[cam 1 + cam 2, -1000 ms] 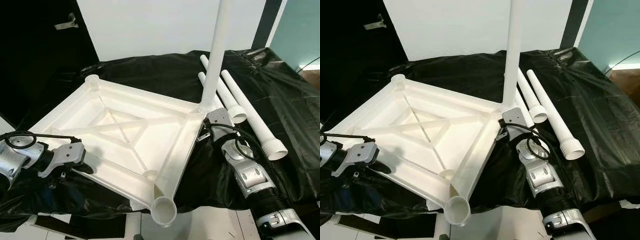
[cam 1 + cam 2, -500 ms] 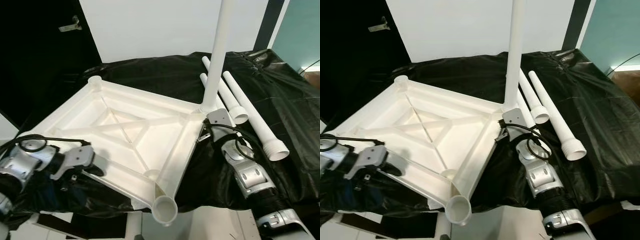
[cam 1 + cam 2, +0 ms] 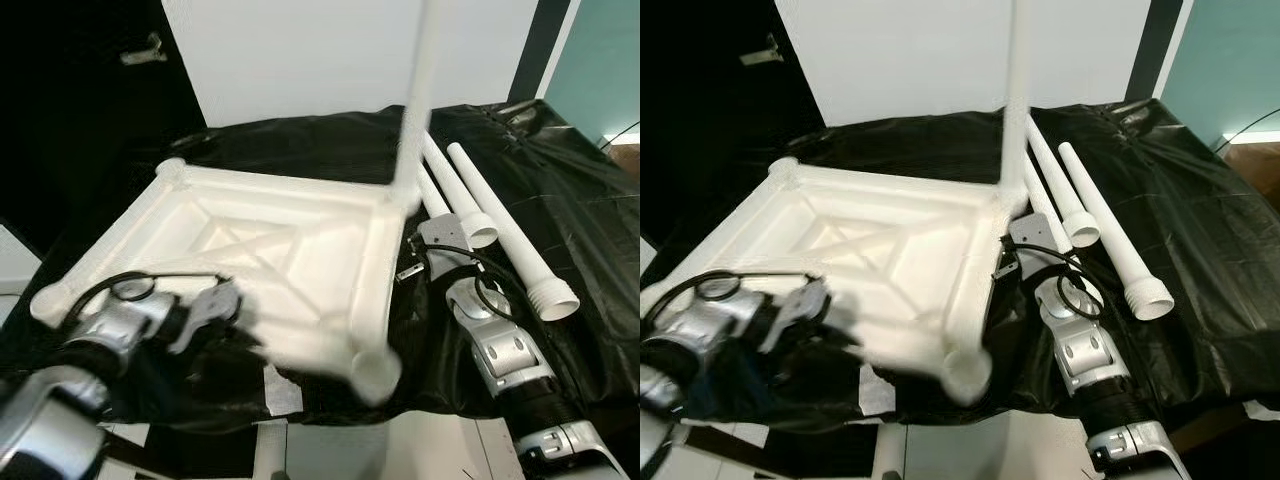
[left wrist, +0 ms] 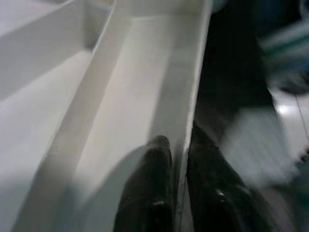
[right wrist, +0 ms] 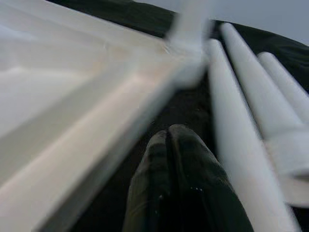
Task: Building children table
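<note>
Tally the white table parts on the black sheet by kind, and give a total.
Upturned tabletop: 1
Leg standing in a corner socket: 1
Loose legs lying on the black sheet: 3, at and
Total: 5

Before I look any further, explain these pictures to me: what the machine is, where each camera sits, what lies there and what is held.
This is a walking humanoid robot with two silver arms, each ending in a two-fingered black tool. The two wide pictures come from its head, looking down; the two close ones come from cameras on its wrists. On a black sheet lies an upside-down white table top, blurred by motion, with one leg standing in its far corner. Three loose legs lie beside it. The left tool pinches the top's near rim between its fingers. The right tool is shut with nothing in it, raised above the sheet beside the top's right edge.
</note>
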Motion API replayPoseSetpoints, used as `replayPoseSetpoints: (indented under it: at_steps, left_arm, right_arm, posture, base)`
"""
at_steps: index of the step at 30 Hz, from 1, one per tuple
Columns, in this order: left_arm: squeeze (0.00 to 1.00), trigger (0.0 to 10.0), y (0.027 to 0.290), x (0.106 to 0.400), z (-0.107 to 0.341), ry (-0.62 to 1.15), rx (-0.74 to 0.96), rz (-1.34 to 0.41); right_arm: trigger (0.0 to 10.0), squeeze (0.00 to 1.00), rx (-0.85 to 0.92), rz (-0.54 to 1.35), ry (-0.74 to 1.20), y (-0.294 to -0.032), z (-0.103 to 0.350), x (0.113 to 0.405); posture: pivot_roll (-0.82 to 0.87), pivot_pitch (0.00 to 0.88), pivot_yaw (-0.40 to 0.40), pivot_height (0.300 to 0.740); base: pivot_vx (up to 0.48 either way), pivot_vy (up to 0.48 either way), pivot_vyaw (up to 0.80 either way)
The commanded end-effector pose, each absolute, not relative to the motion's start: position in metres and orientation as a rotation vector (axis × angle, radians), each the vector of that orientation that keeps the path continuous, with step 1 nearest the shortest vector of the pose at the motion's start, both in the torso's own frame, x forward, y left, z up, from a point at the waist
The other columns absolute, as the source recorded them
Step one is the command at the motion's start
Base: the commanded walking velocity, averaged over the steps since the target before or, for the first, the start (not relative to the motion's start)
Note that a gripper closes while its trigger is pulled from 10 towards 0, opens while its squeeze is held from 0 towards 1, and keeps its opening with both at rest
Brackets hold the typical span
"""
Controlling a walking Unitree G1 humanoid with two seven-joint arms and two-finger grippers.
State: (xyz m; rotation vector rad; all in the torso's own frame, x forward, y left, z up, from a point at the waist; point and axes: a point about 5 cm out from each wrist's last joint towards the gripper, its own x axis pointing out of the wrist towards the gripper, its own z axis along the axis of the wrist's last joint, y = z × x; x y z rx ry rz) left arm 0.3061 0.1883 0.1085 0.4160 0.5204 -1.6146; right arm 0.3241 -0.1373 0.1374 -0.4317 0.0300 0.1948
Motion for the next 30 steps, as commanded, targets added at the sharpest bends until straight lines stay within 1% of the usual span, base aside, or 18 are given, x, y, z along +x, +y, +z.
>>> replayPoseSetpoints:
  at_steps: [1, 2, 4, 6, 12, 13, 14, 15, 17, 18, 19, 20, 21, 23, 24, 27, 28, 30]
  left_arm:
    - [0.0, 0.0, 0.202, 0.323, 0.1, 0.46, 0.368, -1.177]
    - [0.0, 0.0, 0.202, 0.323, 0.1, 0.46, 0.368, -1.177]
    - [0.0, 0.0, 0.2, 0.328, 0.093, 0.472, 0.369, -1.067]
    - [0.0, 0.0, 0.199, 0.33, 0.09, 0.476, 0.365, -1.027]
    - [0.0, 0.0, 0.191, 0.328, 0.085, 0.46, 0.326, -1.056]
    - [0.0, 5.0, 0.188, 0.322, 0.084, 0.435, 0.324, -1.134]
    - [0.0, 5.0, 0.186, 0.316, 0.083, 0.417, 0.323, -1.195]
    - [0.0, 3.3, 0.183, 0.306, 0.081, 0.389, 0.308, -1.308]
    - [0.0, 3.3, 0.183, 0.303, 0.08, 0.381, 0.301, -1.334]
    - [0.0, 2.6, 0.181, 0.299, 0.08, 0.374, 0.281, -1.384]
    - [0.0, 3.3, 0.178, 0.294, 0.081, 0.354, 0.269, -1.43]
    - [0.0, 4.7, 0.175, 0.292, 0.081, 0.332, 0.263, -1.465]
    - [0.0, 7.9, 0.17, 0.287, 0.083, 0.303, 0.243, -1.528]
    - [0.0, 7.9, 0.167, 0.284, 0.085, 0.283, 0.231, -1.565]
    - [0.0, 10.0, 0.163, 0.28, 0.086, 0.279, 0.199, -1.617]
    - [0.0, 10.0, 0.159, 0.275, 0.088, 0.283, 0.16, -1.686]
    - [0.02, 10.0, 0.156, 0.271, 0.087, 0.291, 0.161, -1.72]
    - [0.02, 10.0, 0.154, 0.269, 0.086, 0.295, 0.167, -1.739]
  right_arm:
    - [10.0, 0.0, -0.42, 0.187, 0.038, -0.137, 0.137, 0.322]
    - [10.0, 0.0, -0.42, 0.187, 0.038, -0.137, 0.137, 0.322]
    - [10.0, 0.0, -0.417, 0.182, 0.037, -0.138, 0.137, 0.321]
    - [10.0, 0.0, -0.416, 0.18, 0.038, -0.139, 0.137, 0.321]
    - [10.0, 0.0, -0.413, 0.176, 0.042, -0.139, 0.137, 0.32]
    - [10.0, 0.0, -0.412, 0.175, 0.044, -0.139, 0.136, 0.319]
    - [10.0, 0.0, -0.412, 0.175, 0.046, -0.139, 0.136, 0.319]
    - [10.0, 0.0, -0.411, 0.176, 0.048, -0.139, 0.135, 0.319]
    - [10.0, 0.0, -0.411, 0.176, 0.049, -0.139, 0.135, 0.319]
    - [10.0, 0.0, -0.41, 0.176, 0.049, -0.139, 0.135, 0.319]
    - [10.0, 0.0, -0.409, 0.175, 0.049, -0.139, 0.136, 0.319]
    - [10.0, 0.0, -0.409, 0.175, 0.049, -0.139, 0.136, 0.319]
    - [10.0, 0.0, -0.408, 0.175, 0.049, -0.139, 0.136, 0.32]
    - [10.0, 0.0, -0.407, 0.175, 0.048, -0.138, 0.136, 0.32]
    - [10.0, 0.0, -0.407, 0.176, 0.048, -0.138, 0.136, 0.32]
    - [10.0, 0.0, -0.406, 0.177, 0.047, -0.137, 0.137, 0.32]
    - [10.0, 0.0, -0.405, 0.177, 0.047, -0.136, 0.136, 0.319]
    - [10.0, 0.0, -0.404, 0.178, 0.047, -0.136, 0.136, 0.319]
  posture:
    - [-0.14, 0.0, 0.084, 0.74]
    - [-0.14, 0.0, 0.084, 0.74]
    - [-0.15, 0.0, 0.087, 0.74]
    - [-0.15, 0.0, 0.087, 0.74]
    - [-0.15, 0.0, 0.086, 0.74]
    - [-0.15, 0.004, 0.083, 0.74]
    - [-0.15, 0.004, 0.083, 0.74]
    - [-0.15, 0.005, 0.084, 0.74]
    - [-0.15, 0.005, 0.084, 0.74]
    - [-0.14, 0.006, 0.084, 0.74]
    - [-0.14, 0.006, 0.084, 0.74]
    - [-0.14, 0.006, 0.084, 0.74]
    - [-0.14, 0.006, 0.085, 0.74]
    - [-0.14, 0.006, 0.085, 0.74]
    - [-0.14, 0.006, 0.085, 0.74]
    - [-0.15, 0.007, 0.087, 0.74]
    - [-0.15, 0.007, 0.087, 0.74]
    - [-0.15, 0.007, 0.087, 0.74]
  base:
    - [0.0, 0.0, 0.0]
    - [0.0, 0.0, 0.0]
    - [0.0, 0.0, 0.0]
    - [0.0, 0.0, 0.0]
    - [0.0, 0.0, 0.0]
    - [0.0, 0.0, 0.0]
    - [0.0, 0.0, 0.0]
    - [0.0, 0.0, 0.0]
    - [0.0, 0.0, 0.0]
    - [0.0, 0.0, 0.0]
    - [0.0, 0.0, 0.0]
    - [0.0, 0.0, 0.0]
    - [0.0, 0.0, 0.0]
    - [0.0, 0.0, 0.0]
    - [0.0, 0.0, 0.0]
    - [0.0, 0.0, 0.0]
    - [0.0, 0.0, 0.0]
    - [0.0, 0.0, 0.0]
